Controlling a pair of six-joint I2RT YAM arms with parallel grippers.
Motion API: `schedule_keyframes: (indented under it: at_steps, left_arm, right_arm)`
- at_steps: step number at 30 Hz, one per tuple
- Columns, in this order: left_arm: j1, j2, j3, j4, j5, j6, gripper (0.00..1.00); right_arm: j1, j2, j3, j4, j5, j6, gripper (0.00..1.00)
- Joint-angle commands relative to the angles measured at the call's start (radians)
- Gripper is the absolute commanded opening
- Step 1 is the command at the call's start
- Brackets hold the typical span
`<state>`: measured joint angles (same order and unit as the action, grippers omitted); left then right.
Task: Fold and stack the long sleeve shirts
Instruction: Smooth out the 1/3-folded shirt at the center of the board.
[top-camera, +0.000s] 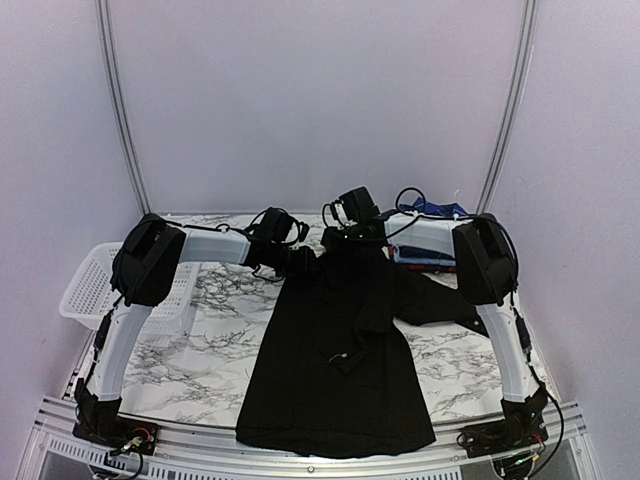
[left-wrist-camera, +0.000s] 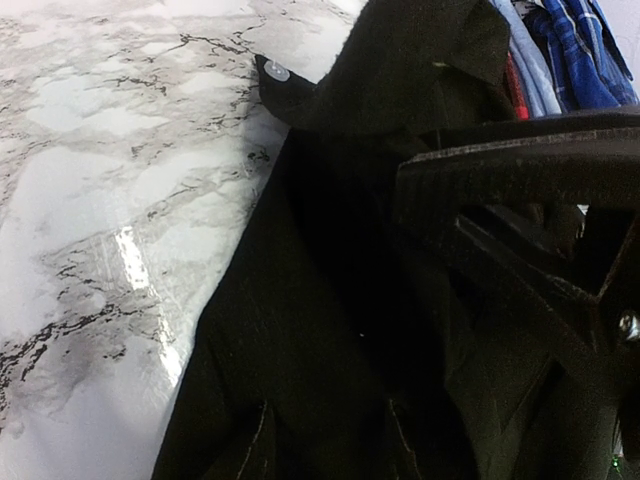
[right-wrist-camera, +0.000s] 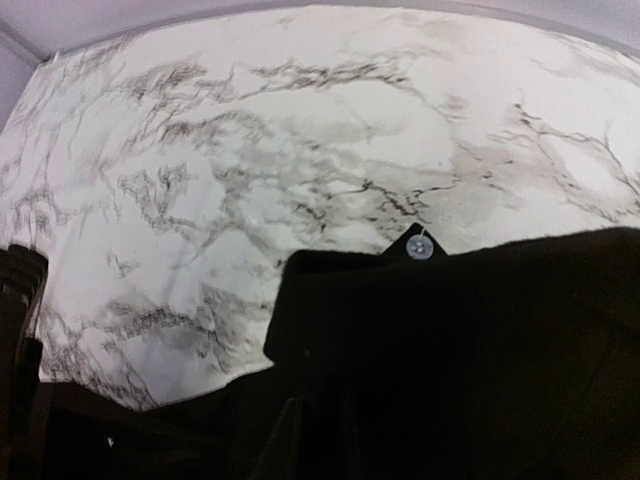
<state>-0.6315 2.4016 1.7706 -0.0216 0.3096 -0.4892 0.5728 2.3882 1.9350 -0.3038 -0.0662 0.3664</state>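
The marble-veined table (top-camera: 215, 340) is gleaming under the lights. A white mesh basket (top-camera: 85, 285) is sitting at nine o'clock by its edge. A metal rail (top-camera: 200, 455) is running along six o'clock, and pale walls (top-camera: 320, 100) are closing in at twelve.

A glossy white marble-patterned table top with dark grey veins (top-camera: 215, 350) stands in a small booth. Plain pale walls (top-camera: 320, 100), perhaps faintly lilac, close it in behind and on both sides. Two thin grey metal poles (top-camera: 120, 110) rise along the back corners. A ribbed aluminium rail (top-camera: 330, 465) edges the near side. A bright streak of glare (left-wrist-camera: 135, 262) lies on the marble
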Motion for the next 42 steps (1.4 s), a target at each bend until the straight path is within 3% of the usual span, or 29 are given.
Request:
schedule_keyframes:
  at_steps: [1, 6, 13, 14, 17, 20, 22, 30, 35, 42]
  left_arm:
    - [0.0, 0.005, -0.017, 0.005, -0.006, 0.016, 0.39]
    - [0.036, -0.011, -0.015, -0.003, -0.017, 0.021, 0.39]
    - [0.104, -0.018, 0.036, -0.043, -0.029, 0.033, 0.4]
    - [0.111, -0.025, 0.036, -0.047, -0.032, 0.034, 0.42]
    - [0.128, -0.06, 0.019, -0.055, -0.048, 0.04, 0.49]
    - [0.131, -0.113, -0.024, -0.055, -0.074, 0.055, 0.54]
    - [0.131, -0.15, -0.058, -0.055, -0.077, 0.062, 0.54]
    - [0.113, -0.194, -0.125, -0.036, -0.046, 0.04, 0.43]
    - [0.102, -0.201, -0.131, -0.034, -0.046, 0.034, 0.42]
    - [0.101, -0.203, -0.133, -0.035, -0.038, 0.029, 0.41]
  right_arm:
    - [-0.036, 0.0, 0.036, 0.033, -0.069, 0.027, 0.0]
    - [-0.081, 0.0, 0.034, 0.155, -0.236, 0.046, 0.0]
    - [-0.144, 0.102, 0.096, 0.461, -0.455, 0.177, 0.0]
    - [-0.149, 0.128, 0.117, 0.503, -0.473, 0.198, 0.01]
    - [-0.152, 0.228, 0.243, 0.551, -0.523, 0.242, 0.21]
    - [-0.151, 0.289, 0.364, 0.517, -0.55, 0.256, 0.37]
    - [-0.151, 0.266, 0.36, 0.494, -0.537, 0.233, 0.46]
    - [-0.145, 0.042, 0.143, 0.371, -0.395, 0.02, 0.62]
    - [-0.116, 0.069, 0.235, 0.135, -0.336, -0.134, 0.66]
    - [-0.031, 0.078, 0.284, -0.086, -0.036, -0.29, 0.65]
